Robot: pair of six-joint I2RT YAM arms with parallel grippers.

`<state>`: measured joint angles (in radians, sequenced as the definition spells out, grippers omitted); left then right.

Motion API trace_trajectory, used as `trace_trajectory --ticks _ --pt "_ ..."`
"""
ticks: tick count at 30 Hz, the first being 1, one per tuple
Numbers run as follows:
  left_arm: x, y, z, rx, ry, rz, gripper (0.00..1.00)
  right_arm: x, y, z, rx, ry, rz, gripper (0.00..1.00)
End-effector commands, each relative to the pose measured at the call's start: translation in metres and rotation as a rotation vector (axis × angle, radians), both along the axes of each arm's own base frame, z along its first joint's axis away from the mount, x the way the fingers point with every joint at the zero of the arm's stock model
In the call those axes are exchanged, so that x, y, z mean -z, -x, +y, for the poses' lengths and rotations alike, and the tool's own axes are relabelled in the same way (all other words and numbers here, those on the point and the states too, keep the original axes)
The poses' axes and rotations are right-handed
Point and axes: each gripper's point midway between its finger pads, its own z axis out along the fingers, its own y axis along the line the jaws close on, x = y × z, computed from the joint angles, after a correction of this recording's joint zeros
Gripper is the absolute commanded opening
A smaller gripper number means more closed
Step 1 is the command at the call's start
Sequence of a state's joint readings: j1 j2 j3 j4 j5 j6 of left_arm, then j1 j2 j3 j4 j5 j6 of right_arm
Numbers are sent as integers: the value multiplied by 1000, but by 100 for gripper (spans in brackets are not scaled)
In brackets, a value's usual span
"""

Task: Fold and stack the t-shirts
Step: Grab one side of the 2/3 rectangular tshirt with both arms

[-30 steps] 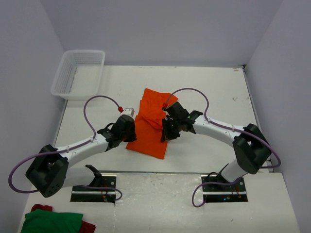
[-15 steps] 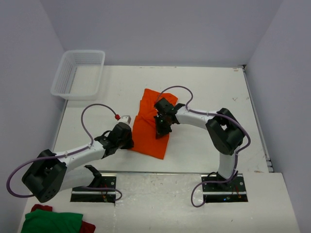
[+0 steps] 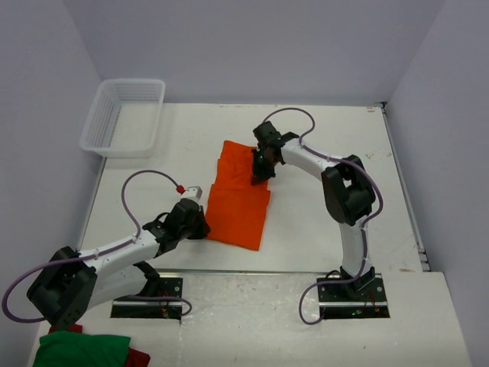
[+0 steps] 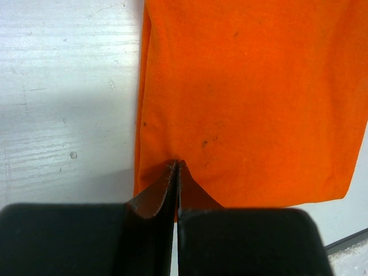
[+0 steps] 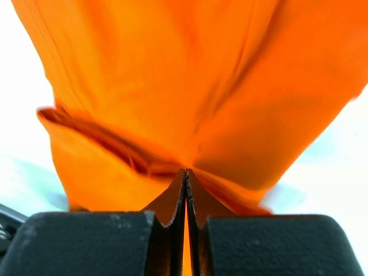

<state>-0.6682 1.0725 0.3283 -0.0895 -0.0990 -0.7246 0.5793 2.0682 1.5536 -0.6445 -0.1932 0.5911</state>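
The bright orange cloth t-shirt is soft, matt woven fabric with no sheen, creased where it bunches, and carries a few small dark specks on its near half. Under it the white rectangular table looks like painted wood: matt, with fine grain lines and grey scuffs. At ten o'clock the translucent white plastic mesh basket has a faint gloss. Both arms wear smooth, slightly glossy white plastic shells with matt black joints and smooth lilac rubbery cables. The left gripper and right gripper have dull black fingers. At seven o'clock lies matt green cloth.
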Motion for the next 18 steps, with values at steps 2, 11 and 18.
trace_trajectory --ticks 2,11,18 --pt "8 12 4 0 4 33 0 -25 -35 -2 -2 15 -61 0" --pt "2 15 4 3 14 27 0 -84 -22 -23 -38 -18 -194 0" --pt "8 21 -4 8 23 48 0 -88 40 -52 -35 -109 -279 53"
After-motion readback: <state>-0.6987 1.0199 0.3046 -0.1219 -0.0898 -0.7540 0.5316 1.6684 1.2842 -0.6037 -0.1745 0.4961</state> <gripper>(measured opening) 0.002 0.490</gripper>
